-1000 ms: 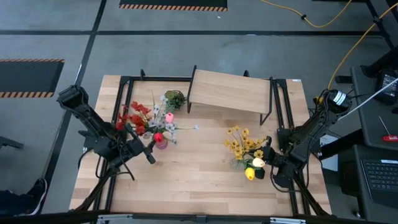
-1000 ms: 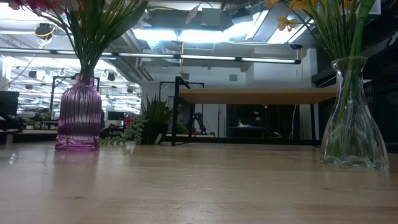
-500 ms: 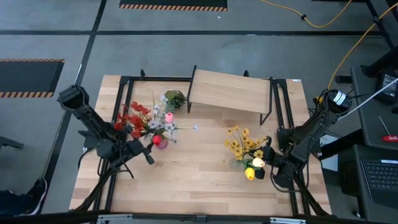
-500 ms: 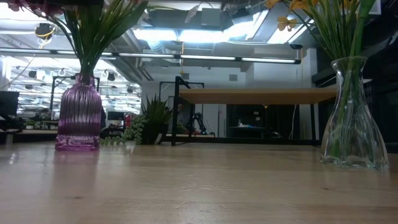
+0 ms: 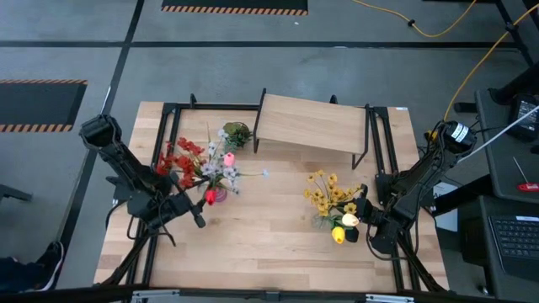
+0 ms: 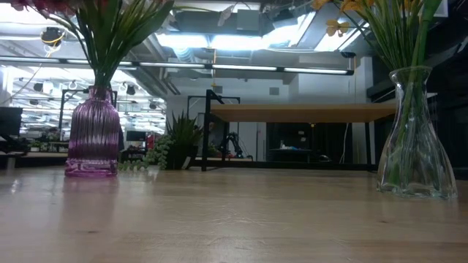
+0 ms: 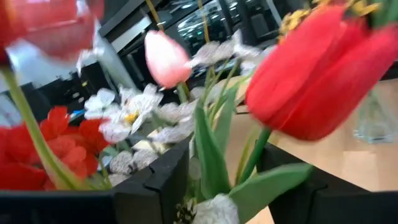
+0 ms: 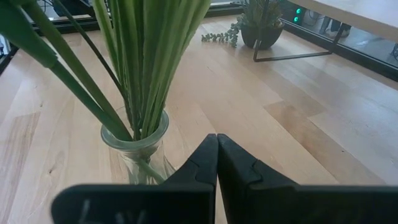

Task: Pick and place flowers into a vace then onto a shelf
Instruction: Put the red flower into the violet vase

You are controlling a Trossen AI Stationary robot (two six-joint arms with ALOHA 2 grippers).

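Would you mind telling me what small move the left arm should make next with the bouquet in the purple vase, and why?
Probably keep lowering the left tool around the stems, towards the purple vase. Its fingers stand open around the tulip stems, and the flowers already stand in the purple vase on the table. The vase has not yet reached the shelf. The right tool waits shut beside the clear vase.

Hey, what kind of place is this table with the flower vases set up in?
Probably a robotics lab or workshop in an open industrial hall. Hazard-striped floor markings and a yellow cable lie on the grey floor around the light-wood table, a laptop computer sits beside it, and exposed ceiling ducts run overhead.
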